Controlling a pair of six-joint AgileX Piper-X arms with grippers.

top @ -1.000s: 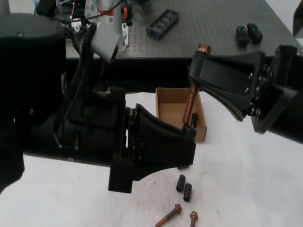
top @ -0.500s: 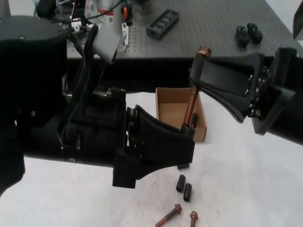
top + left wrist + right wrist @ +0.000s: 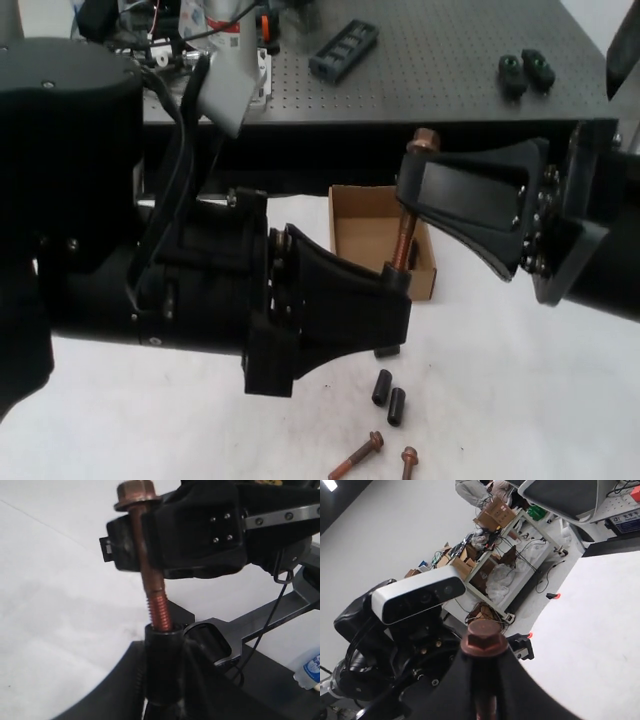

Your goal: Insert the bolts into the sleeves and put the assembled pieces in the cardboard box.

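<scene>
Across the white-covered bench (image 3: pixel 520 380) your bulky black left arm (image 3: pixel 100 250) reaches in from one side and your black right arm (image 3: pixel 600 270) from the other, meeting above the near corner of the open brown cardboard box (image 3: pixel 360 232), which sits toward the bench's far edge. Your right gripper (image 3: pixel 410 185) (image 3: pixel 150 535) is clamped on the shank of the long copper-coloured bolt (image 3: pixel 403 228) (image 3: pixel 146 570) (image 3: pixel 484 639), just under its hexagonal flanged head, and holds it upright with the head on top. Your left gripper (image 3: pixel 395 290) (image 3: pixel 165 692) is closed around the short black cylindrical sleeve (image 3: pixel 162 655) directly below, its open end facing up. From the left wrist you can see the bolt's threaded tip sitting in the mouth of that sleeve. Nearer you on the bench, well apart from the box, a pair of loose black sleeves (image 3: pixel 381 386) lies side by side, and just beyond them toward you rest two loose copper bolts (image 3: pixel 357 457).
</scene>
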